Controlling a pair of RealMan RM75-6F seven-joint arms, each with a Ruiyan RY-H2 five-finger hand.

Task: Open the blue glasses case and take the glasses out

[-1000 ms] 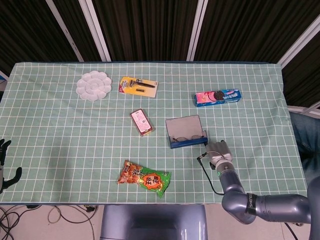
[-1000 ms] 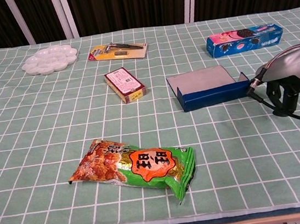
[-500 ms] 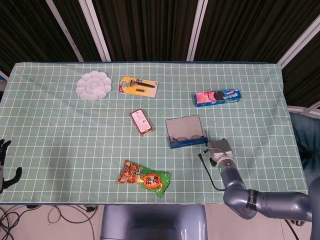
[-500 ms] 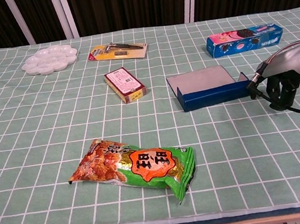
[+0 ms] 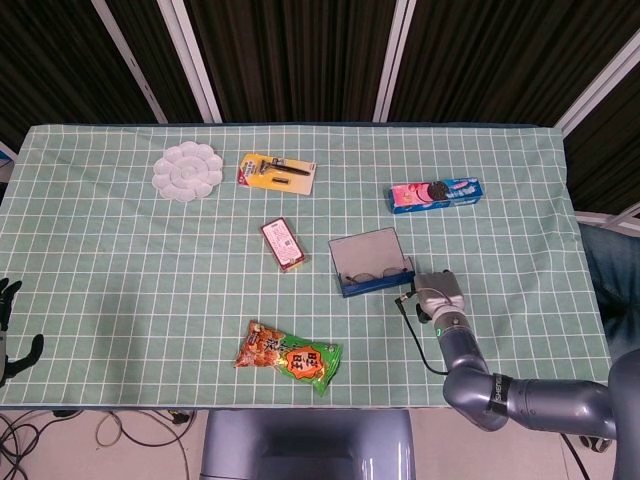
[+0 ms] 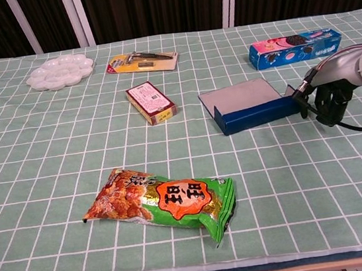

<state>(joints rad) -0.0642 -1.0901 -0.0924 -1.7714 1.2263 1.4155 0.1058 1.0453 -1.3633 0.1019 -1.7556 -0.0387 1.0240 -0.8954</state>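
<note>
The blue glasses case (image 5: 368,267) lies open near the table's middle, lid raised at the back, with the glasses (image 5: 373,275) inside it. The chest view shows only the case's blue front wall and grey lid (image 6: 249,105); the glasses are hidden there. My right hand (image 5: 438,293) is at the case's right end, its dark fingers (image 6: 327,104) pointing down to the cloth and touching or nearly touching the case. How far those fingers are spread is unclear. My left hand (image 5: 10,330) hangs off the table's left edge, fingers apart and holding nothing.
An orange-green snack bag (image 5: 288,357) lies near the front edge. A red box (image 5: 284,244) sits left of the case, and a blue biscuit pack (image 5: 435,195) sits behind it on the right. A white palette (image 5: 187,171) and a carded tool pack (image 5: 277,173) lie at the back.
My right hand has moved forward and left up to the case's right end. The case has shifted slightly to the left. The left hand has not moved.
</note>
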